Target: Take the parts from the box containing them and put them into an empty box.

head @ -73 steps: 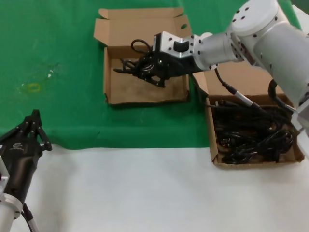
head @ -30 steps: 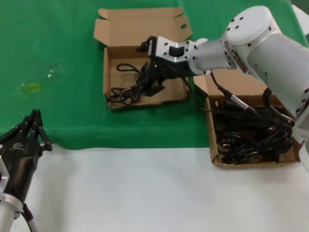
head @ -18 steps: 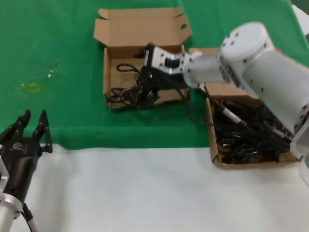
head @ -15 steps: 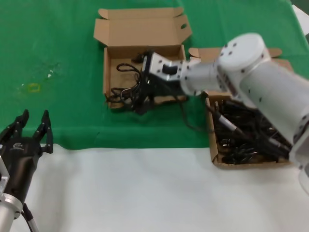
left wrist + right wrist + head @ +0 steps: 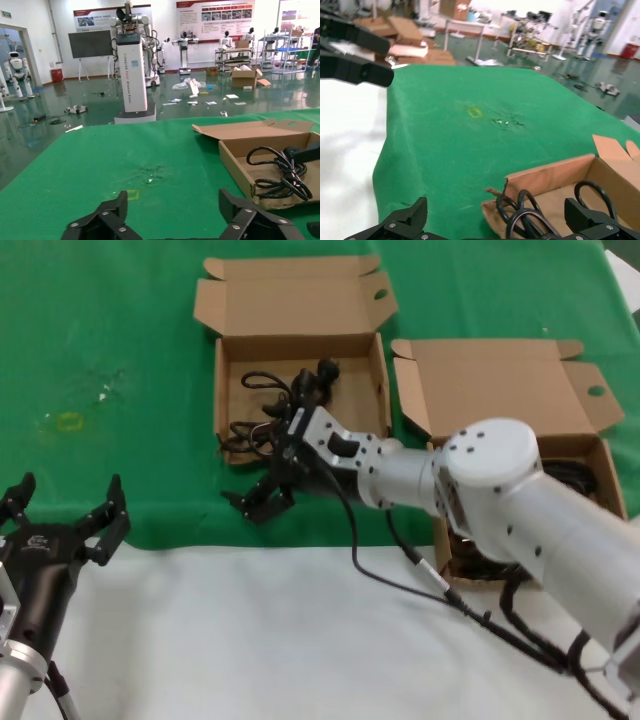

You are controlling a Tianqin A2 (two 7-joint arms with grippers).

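My right claw [image 5: 258, 502] hangs low over the green cloth [image 5: 120, 360], just in front of the worn front wall of the squarish box [image 5: 300, 405] — its fingers are spread wide and grip nothing. From my right wrist I see both fingertips [image 5: 405, 217] apart with cloth, the box corner and cable loops between them. Inside that box lies a black cable [image 5: 265, 425], a tangle of loops gathered toward the front left corner, with a plug end standing up near the back wall; one loop rests on the front wall's edge. The other box [image 5: 500, 390], with the tall plain lid, sits to the right of the first, and my right arm covers most of its tray; dark cables [image 5: 575, 475] show at its far edge. My left claw [image 5: 65, 530] waits at the near left — over the edge where green cloth meets white table [image 5: 250, 640] — fingers spread open, empty.
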